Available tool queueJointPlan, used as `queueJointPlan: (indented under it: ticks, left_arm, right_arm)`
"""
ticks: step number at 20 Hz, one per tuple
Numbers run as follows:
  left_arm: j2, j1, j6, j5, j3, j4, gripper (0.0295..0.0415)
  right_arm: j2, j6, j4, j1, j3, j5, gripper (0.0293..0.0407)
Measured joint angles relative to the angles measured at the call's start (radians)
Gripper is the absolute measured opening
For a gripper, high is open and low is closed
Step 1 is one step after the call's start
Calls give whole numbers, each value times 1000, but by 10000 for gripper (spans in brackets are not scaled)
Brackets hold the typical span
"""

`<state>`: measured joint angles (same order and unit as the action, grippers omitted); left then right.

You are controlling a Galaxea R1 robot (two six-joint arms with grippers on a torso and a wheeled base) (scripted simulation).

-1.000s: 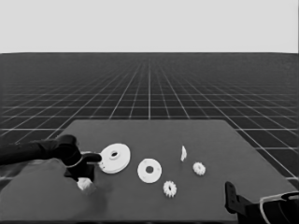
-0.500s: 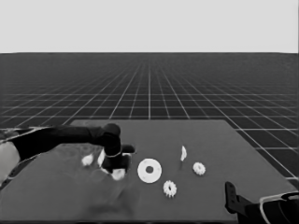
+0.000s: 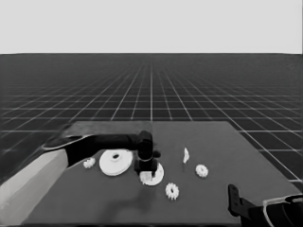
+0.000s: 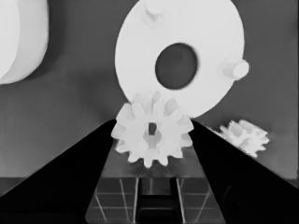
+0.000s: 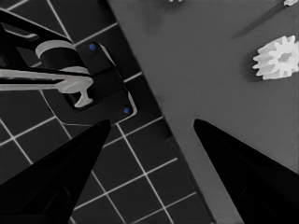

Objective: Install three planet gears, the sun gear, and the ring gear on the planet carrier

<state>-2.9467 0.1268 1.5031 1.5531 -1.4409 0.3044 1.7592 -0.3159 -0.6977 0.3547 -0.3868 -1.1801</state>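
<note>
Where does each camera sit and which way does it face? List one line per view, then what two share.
Head view: above the table, facing across it; left arm reaching to the smaller round part.
Left wrist view: on the left arm, facing that part; fingers grip a gear.
Right wrist view: on the parked right arm, facing a table corner; open fingers.
Head and left wrist share the smaller round part.

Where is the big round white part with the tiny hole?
In the head view, the larger round white part lies left of centre, between a small white toothed gear and the smaller round white part.
</note>
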Motion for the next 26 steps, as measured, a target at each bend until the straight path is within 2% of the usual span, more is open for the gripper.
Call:
queueJointPlan:
  ticks: [3,8,9,10,11,13,18,19,21,26]
  left_arm:
    - [-8,45,-25,-13,-37,44,313]
    - [-10,56,-31,-18,-46,55,313]
    - [-10,56,-31,-18,-47,55,345]
    - [-10,56,-31,-18,-47,55,372]
    - [-10,57,-31,-18,-47,55,381]
    - [-10,57,-31,-18,-47,56,384]
    - [-10,57,-32,-18,-47,56,385]
    - [2,-3,5,3,6,-8,385]
    - [7,-77,32,13,41,-76,385]
    - [8,-112,39,13,50,-111,385]
  right_arm:
    - [0,0,0,0,0,0,385]
    - [0,0,0,0,0,0,385]
    - [0,0,0,0,0,0,385]
    - [0,0,0,0,0,0,385]
    - [0,0,0,0,0,0,385]
    - [0,0,0,0,0,0,385]
    - [0,0,0,0,0,0,385]
    - [0,0,0,0,0,0,385]
    - [0,0,0,0,0,0,385]
    - [0,0,0,0,0,0,385]
